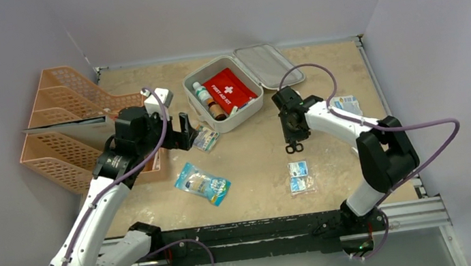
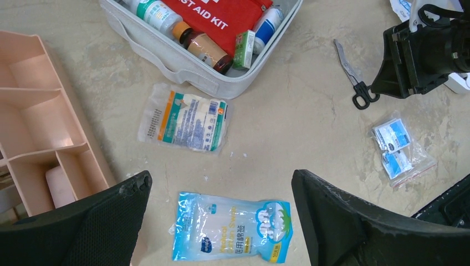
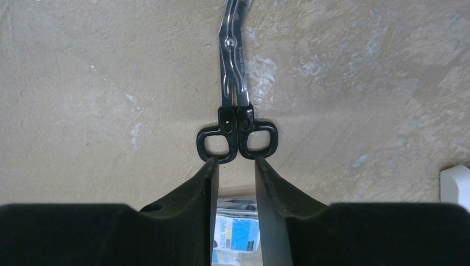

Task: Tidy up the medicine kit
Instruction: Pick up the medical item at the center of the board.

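The right hand (image 3: 235, 163) stands directly over the scissors (image 3: 235, 83) on the tabletop (image 1: 252, 172). Its jaws are narrowed to a slim gap, with the fingertips (image 3: 213, 162) at the two black handle loops. I cannot tell whether they have hold of the loops.

The scissors' long axis runs near to far. The handles are at the near end, and the blades point away from the hand, in line with it.

The medicine kit (image 1: 244, 115) lies open at the far middle of the tabletop, to the far left of the right hand. The right arm is nearer the scissors.

The left hand (image 2: 220, 177) is wide open and empty, just beside the kit's near left corner.

The blade tips are cut off in the right wrist view. In the top view, the hand hides the blades.
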